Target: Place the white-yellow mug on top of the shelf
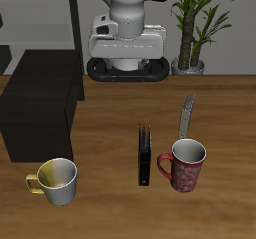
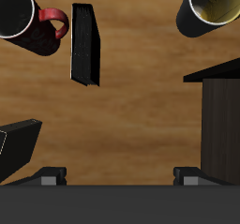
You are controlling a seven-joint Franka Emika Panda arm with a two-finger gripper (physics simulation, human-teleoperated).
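Note:
The white-yellow mug point(image 1: 56, 180) stands upright near the table's front edge, just in front of the shelf; it also shows in the wrist view point(image 2: 214, 7). The shelf point(image 1: 40, 108) is a large matte-black cabinet with a flat bare top, and one corner of it shows in the wrist view point(image 2: 223, 115). My gripper point(image 1: 128, 75) hangs high above the back middle of the table, far from the mug. In the wrist view the gripper point(image 2: 120, 178) is open and empty, with its fingertips point(image 2: 54, 177) wide apart.
A red patterned mug point(image 1: 184, 164) point(image 2: 26, 22) stands near the front edge. A thin black upright slab point(image 1: 145, 155) point(image 2: 84, 45) is beside it. A grey flat object point(image 1: 187, 115) stands on edge behind the red mug. A potted plant point(image 1: 195, 23) stands at the back.

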